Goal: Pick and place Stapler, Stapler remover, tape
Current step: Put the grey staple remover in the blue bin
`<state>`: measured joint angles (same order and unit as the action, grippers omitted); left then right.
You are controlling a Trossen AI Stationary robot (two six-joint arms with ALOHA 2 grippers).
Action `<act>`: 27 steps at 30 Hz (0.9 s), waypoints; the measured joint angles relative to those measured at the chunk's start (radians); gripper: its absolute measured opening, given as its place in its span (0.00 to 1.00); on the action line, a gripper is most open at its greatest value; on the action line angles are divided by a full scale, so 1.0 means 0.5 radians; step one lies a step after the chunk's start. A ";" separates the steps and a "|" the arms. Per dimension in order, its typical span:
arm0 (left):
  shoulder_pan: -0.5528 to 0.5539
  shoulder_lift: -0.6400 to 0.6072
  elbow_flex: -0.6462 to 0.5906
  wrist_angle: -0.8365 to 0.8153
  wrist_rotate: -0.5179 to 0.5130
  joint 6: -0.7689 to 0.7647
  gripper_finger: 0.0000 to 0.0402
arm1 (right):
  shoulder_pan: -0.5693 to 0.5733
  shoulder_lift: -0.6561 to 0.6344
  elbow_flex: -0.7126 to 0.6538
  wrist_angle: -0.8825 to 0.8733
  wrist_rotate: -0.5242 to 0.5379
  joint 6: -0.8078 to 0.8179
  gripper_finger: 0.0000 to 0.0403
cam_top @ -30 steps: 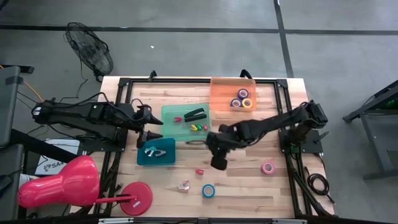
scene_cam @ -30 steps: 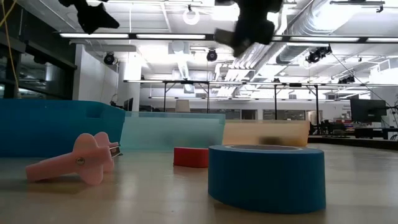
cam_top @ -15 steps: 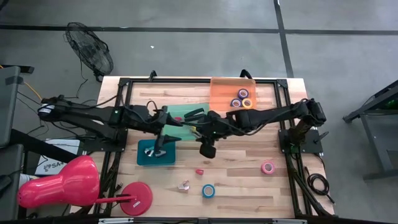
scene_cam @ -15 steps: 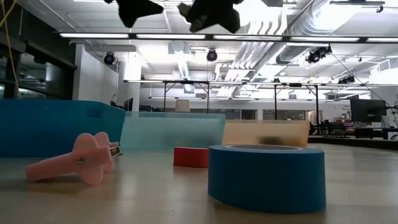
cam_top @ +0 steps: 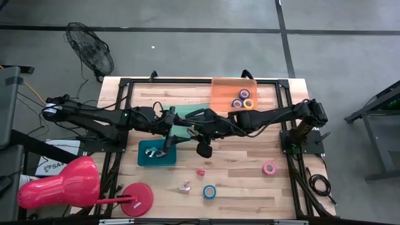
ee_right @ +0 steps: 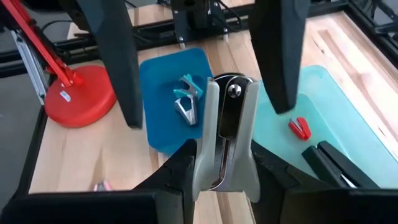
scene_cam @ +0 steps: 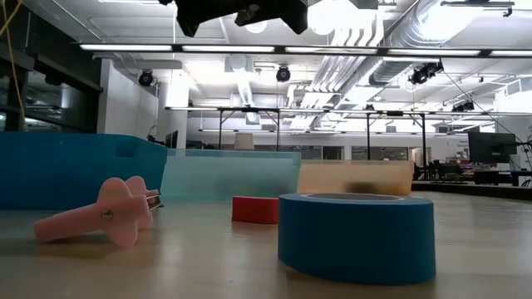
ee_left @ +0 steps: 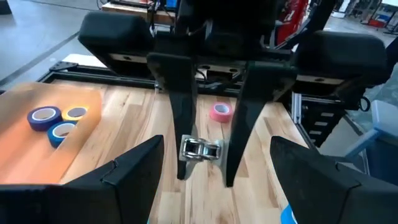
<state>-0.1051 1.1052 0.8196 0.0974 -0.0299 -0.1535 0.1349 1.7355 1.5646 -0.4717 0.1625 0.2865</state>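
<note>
Chrome-and-grey staple remover [ee_right: 225, 134] sits clamped in the right gripper [ee_right: 222, 163], held above the green tray [cam_top: 179, 115]. Left gripper [ee_left: 205, 177] faces it just beside, fingers [ee_left: 185, 112] spread wide, holding nothing. Beside the green tray, a blue tray [cam_top: 157, 162] holds a teal staple remover [ee_right: 188, 99]. Beyond it, the orange tray [cam_top: 223, 94] holds three tape rolls [cam_top: 243, 100]; pink tape [cam_top: 269, 167] and blue tape [cam_top: 209, 191] lie on the bench [cam_top: 250, 181].

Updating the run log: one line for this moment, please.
right claw: shut on grey-and-chrome staple remover | left claw: open, facing it
</note>
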 joint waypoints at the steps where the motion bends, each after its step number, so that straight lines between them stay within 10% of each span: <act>1: 0.000 0.000 0.000 0.019 0.000 0.000 0.72 | 0.000 0.000 0.000 0.014 0.000 -0.001 0.23; 27: 0.000 -0.001 0.000 0.056 0.023 0.016 0.20 | 0.003 0.002 0.000 0.175 -0.032 -0.065 0.23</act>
<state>-0.1051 1.1046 0.8196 0.1253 -0.0183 -0.1455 0.1364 1.7367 1.5646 -0.3843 0.1466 0.2539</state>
